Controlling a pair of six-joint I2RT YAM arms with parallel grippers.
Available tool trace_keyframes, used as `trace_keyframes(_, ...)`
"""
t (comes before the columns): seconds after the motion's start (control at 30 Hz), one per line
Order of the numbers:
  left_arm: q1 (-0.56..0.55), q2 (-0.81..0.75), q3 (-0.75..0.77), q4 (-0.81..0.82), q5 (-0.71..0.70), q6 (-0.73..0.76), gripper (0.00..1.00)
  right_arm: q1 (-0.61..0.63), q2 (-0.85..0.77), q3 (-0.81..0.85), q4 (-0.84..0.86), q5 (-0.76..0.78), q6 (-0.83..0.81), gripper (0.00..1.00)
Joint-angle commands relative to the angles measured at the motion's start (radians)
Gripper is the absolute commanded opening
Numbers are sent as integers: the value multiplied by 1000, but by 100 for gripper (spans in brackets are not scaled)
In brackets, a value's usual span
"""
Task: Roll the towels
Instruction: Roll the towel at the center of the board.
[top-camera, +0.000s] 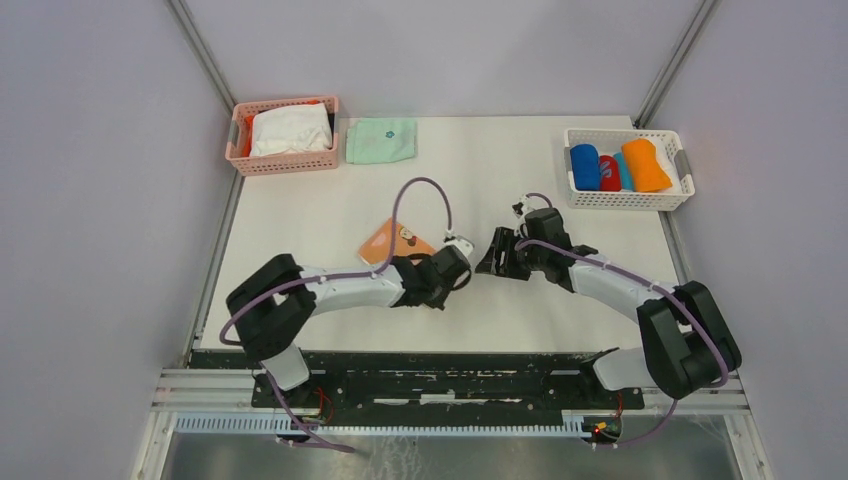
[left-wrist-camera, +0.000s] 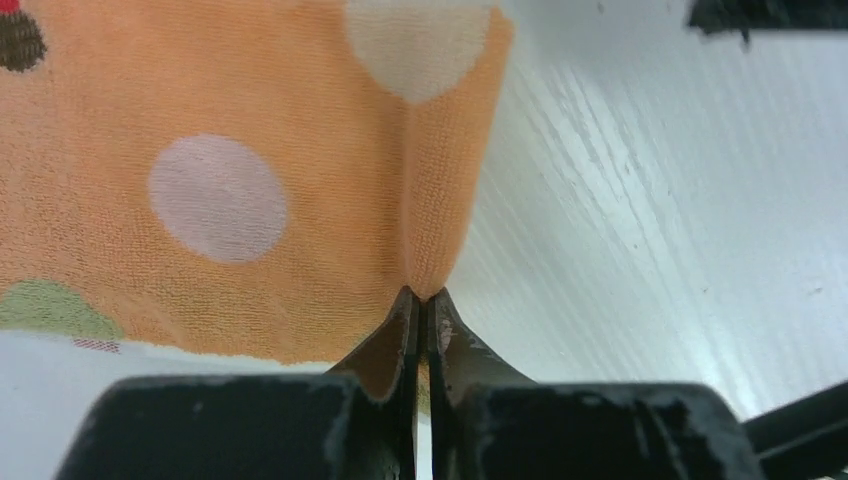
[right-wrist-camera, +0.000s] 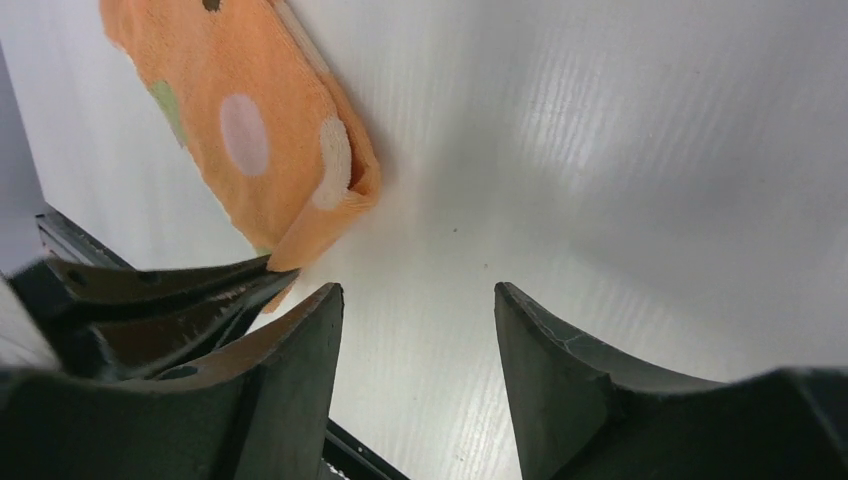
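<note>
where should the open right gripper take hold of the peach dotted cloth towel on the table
Probably the thick folded edge of the peach dotted cloth towel that faces the right gripper, coming in low from that side. It lies flat on the white table, so only that rounded lip offers a bite, and the left gripper is pinching the near edge.

The white table (top-camera: 480, 190) carries a pink basket (top-camera: 285, 166) at its far left corner, a folded mint-green cloth (top-camera: 381, 140) just beside that basket, a white basket (top-camera: 625, 201) at the far right corner, and a folded peach dotted towel (top-camera: 390, 240) lying near the middle.
</note>
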Motion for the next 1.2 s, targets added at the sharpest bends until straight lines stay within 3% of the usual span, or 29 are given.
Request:
trace_keyframes(0.0, 170, -127, -86, 186, 373, -123, 4, 7, 32, -7, 125, -64, 60, 65)
trace_keyframes(0.23, 370, -109, -199, 351, 711, -257, 3, 39, 88, -14, 227, -102, 132, 64)
trace_keyframes(0.43, 464, -50, -261, 448, 837, -355, 3, 100, 186, 21, 319, -96, 195, 64)
trace_keyframes(0.8, 543, 51, -236, 414, 914, -413, 3, 136, 406, 51, 596, -106, 339, 60)
trace_keyframes(1.17, 560, 88, -181, 349, 912, -417, 3, 136, 505, 6, 623, 59, 437, 49)
